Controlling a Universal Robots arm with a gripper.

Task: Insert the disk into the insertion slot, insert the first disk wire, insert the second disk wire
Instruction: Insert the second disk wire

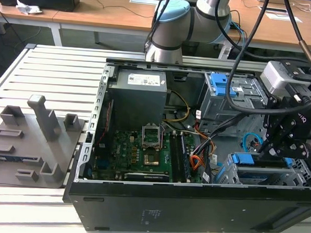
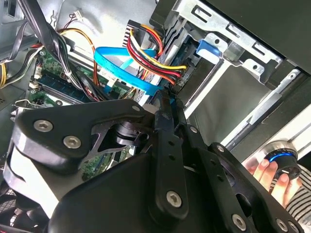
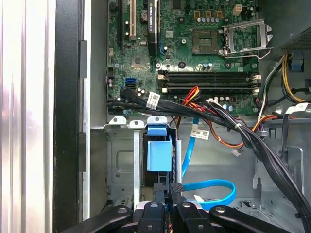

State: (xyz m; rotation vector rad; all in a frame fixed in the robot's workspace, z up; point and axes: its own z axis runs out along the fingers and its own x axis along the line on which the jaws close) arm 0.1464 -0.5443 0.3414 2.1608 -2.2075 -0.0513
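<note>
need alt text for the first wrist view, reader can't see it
The black gripper reaches into an open computer case, its fingers closed together at the end of the blue-framed disk seated in the insertion slot. A flat blue cable loops beside it, and beyond lie a black wire bundle and the green motherboard.

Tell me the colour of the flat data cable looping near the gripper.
Light blue; the flat data cable by the gripper shows best in the first wrist view.

Even, bright light throughout; soft shadows inside the case (image 1: 192, 212), mild glare.
</note>
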